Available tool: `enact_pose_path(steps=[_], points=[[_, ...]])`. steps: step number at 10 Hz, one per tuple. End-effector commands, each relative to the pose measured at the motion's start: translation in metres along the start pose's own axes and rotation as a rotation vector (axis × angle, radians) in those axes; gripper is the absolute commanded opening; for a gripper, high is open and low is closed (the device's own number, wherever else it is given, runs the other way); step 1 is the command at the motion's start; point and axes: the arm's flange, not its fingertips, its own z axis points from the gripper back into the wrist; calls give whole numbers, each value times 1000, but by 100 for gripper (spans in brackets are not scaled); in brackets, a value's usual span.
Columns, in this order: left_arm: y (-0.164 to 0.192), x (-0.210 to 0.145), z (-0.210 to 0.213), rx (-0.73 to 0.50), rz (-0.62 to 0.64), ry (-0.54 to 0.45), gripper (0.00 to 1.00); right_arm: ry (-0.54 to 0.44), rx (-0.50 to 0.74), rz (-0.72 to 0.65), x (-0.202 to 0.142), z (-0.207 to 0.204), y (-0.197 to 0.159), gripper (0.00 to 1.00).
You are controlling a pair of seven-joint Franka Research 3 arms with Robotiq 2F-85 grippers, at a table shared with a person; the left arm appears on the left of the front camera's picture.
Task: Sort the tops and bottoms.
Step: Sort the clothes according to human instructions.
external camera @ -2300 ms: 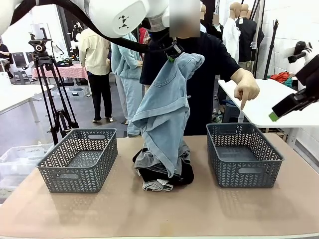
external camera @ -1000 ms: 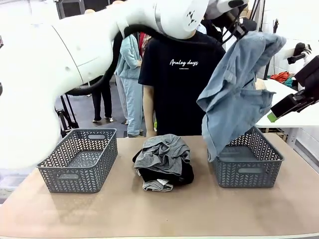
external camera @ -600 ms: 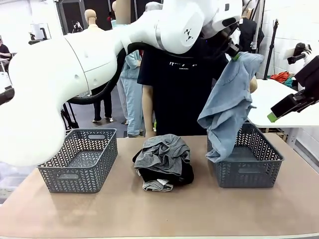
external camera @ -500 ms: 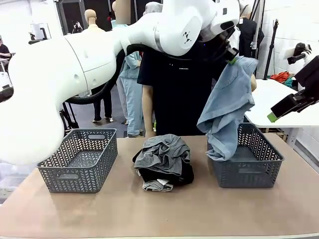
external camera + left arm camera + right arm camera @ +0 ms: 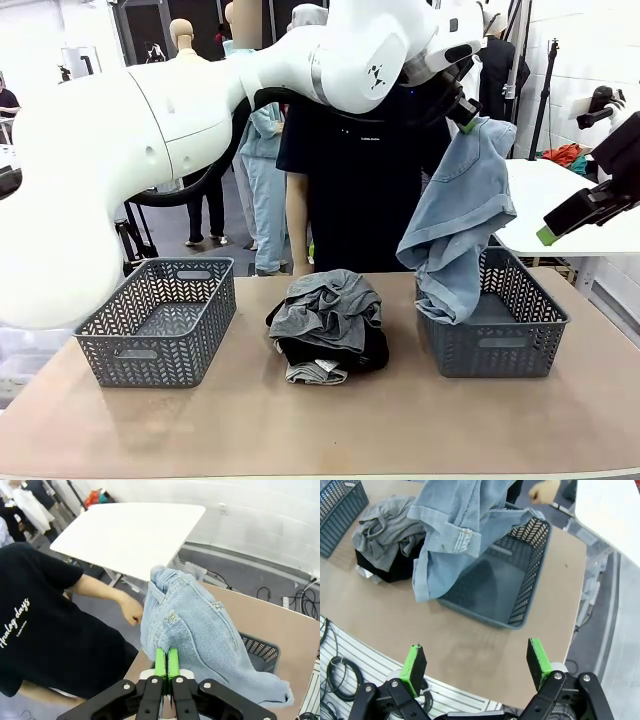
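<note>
Firmly closed, the left gripper pinches the top of the light blue denim garment and holds it up in the air over the left side of the right basket. The cloth's lower end hangs down at that basket's left wall. The other grey and black clothes lie heaped on the table between the right basket and the left basket. The right gripper hovers off to the right, spread wide, holding nothing.

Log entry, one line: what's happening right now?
left hand: shut on denim garment | denim garment: hanging at left end of right basket, not released | right hand: open, empty | garment pile: grey and black, left of right basket
</note>
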Motion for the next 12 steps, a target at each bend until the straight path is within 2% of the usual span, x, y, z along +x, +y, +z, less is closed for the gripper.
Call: enact_pose_path(steps=[1, 3, 4, 5, 7, 8, 9, 10, 12], points=[[8, -16, -12, -30, 38, -74, 0, 11, -12, 7, -1, -1, -1, 100], [11, -41, -46, -125, 108, -227, 0, 11, -12, 7, -1, -1, -1, 100], [13, -52, -64, -213, 173, -274, 0, 11, -12, 7, -1, -1, -1, 100], [9, -61, -80, -277, 209, -280, 0, 11, -12, 7, -1, -1, -1, 100], [-1, -83, -99, -287, 252, -169, 0, 11, -12, 7, -1, -1, -1, 100], [-8, -94, -97, -247, 314, -26, 0, 11, -12, 7, -1, -1, -1, 100], [-11, -88, -86, -190, 286, 65, 0, 11, -12, 7, -1, -1, -1, 100], [-5, -82, -125, -269, 276, -153, 0, 11, -12, 7, -1, -1, -1, 100], [-5, -82, -125, -269, 276, -153, 0, 11, -12, 7, -1, -1, -1, 100]])
